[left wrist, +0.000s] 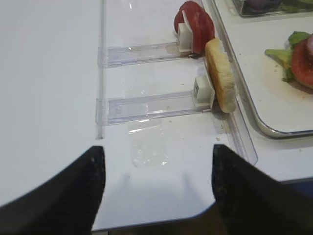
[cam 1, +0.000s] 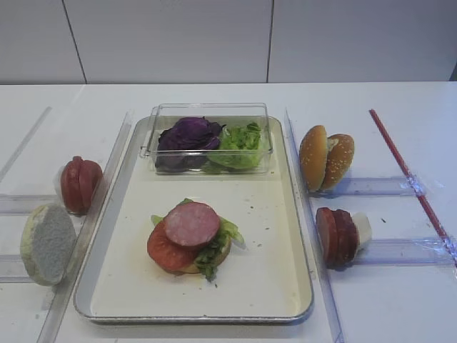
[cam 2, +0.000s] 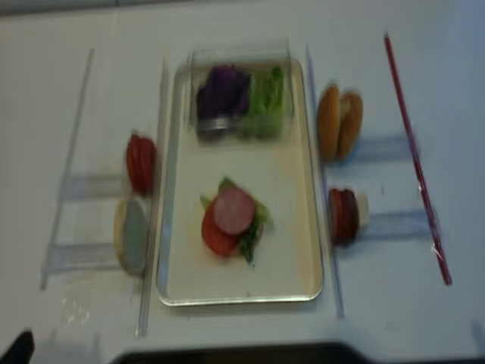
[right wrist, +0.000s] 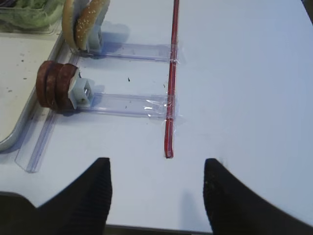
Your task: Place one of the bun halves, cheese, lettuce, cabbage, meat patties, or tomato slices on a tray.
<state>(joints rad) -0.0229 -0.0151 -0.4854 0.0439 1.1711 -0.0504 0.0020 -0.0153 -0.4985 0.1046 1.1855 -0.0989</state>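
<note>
While no more than a fingertip of the left arm shows in the overhead views, each wrist camera frames its own tool: the right gripper [right wrist: 155, 188] stands with its ribbed black fingers [right wrist: 93, 193] spread wide and nothing between them, hovering over bare white table [right wrist: 244, 73]; the left gripper [left wrist: 156, 188] is likewise parted and empty. Just ahead of the left tool a bun half [left wrist: 220, 76] stands on edge against a white clip on a clear plastic rail [left wrist: 146, 105], with upright tomato slices [left wrist: 195, 27] on the next rail beyond. Ahead of the right tool stand the meat patties [right wrist: 55, 85], dark-rimmed and stacked on edge, and two sesame-crusted bun halves [right wrist: 85, 22] further off; a red strip [right wrist: 171, 73] is taped across both rails. The tray [cam 1: 296, 214], silver-rimmed with a cream floor, already carries a stack [cam 1: 189, 236]: bun base, lettuce, tomato, one patty on top. A clear box [cam 1: 211, 136] at its far end holds purple cabbage [cam 1: 187, 136] and more lettuce [cam 1: 239, 139]. The lone bun half looks the natural next piece (a judgement only): light, spongy, easily crushed, so it should be pinched gently across its crust and pale cut face, near the upper edge. Patties and tomato appear glossy and likely slippery.
</note>
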